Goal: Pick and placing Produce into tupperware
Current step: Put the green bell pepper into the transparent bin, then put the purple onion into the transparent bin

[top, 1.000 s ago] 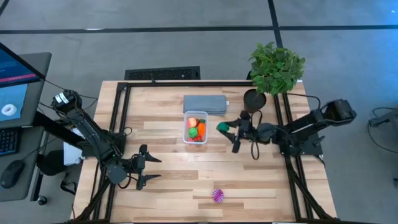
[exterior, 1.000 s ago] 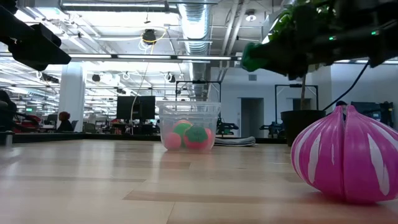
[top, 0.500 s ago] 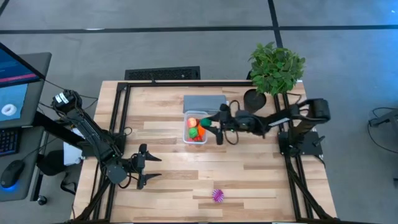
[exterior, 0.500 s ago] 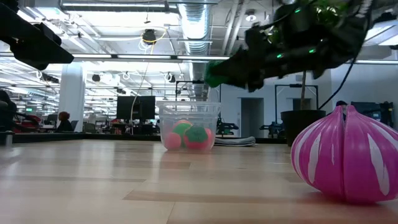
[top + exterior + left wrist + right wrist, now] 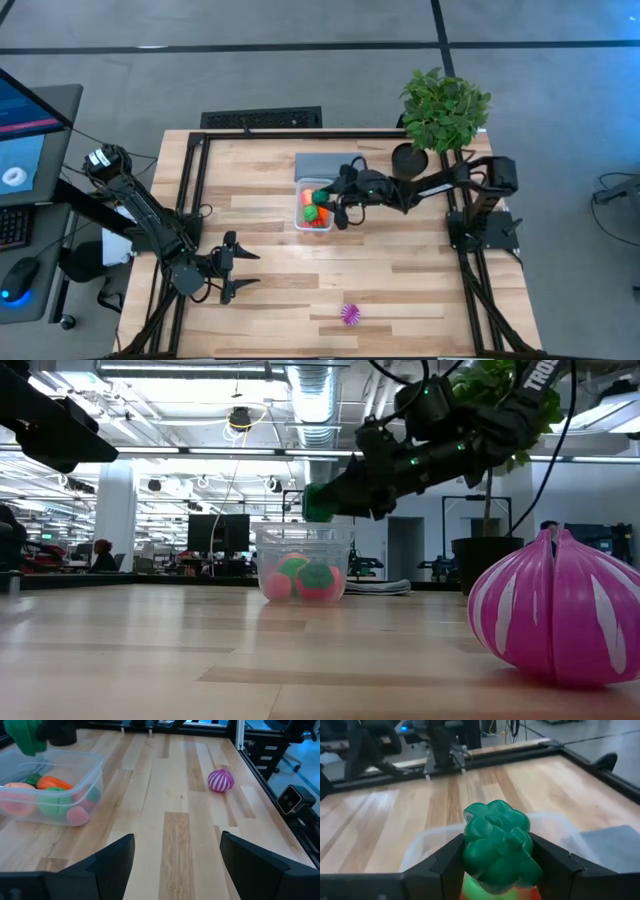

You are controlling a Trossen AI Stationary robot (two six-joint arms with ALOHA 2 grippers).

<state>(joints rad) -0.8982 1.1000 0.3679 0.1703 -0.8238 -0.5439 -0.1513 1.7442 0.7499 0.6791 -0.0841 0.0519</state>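
Observation:
The tupperware point(image 5: 314, 206), a clear tub, stands mid-table and holds red, orange and green produce point(image 5: 47, 795). My right gripper point(image 5: 329, 198) reaches in from the table's right and is shut on a green, knobbly toy vegetable point(image 5: 499, 845), which hangs just above the tub's right rim point(image 5: 318, 503). A purple striped ball point(image 5: 350, 314) lies near the table's near edge, large in the low view point(image 5: 555, 610). My left gripper point(image 5: 236, 272) waits open above the near left of the table, nothing between its fingers point(image 5: 172, 865). My right gripper pinches the green vegetable between its two fingers, one finger point(image 5: 449, 862) on each flank of the piece point(image 5: 470, 852). The fingers come nearly level from the table's right, slanting slightly down. The piece is lifted clear, above the tub's opening.
A flat grey pad point(image 5: 330, 165) lies just beyond the tub. A potted leafy plant point(image 5: 443, 108) stands at the far right corner. A black frame point(image 5: 190, 200) runs along the table's sides. Bare wood lies between the tub and the purple ball.
My right gripper has carried the green vegetable toward the table's left, from beside the plant pot to above the tub, tipping a little downward and staying shut on it. The tub and the purple ball have stayed in place.

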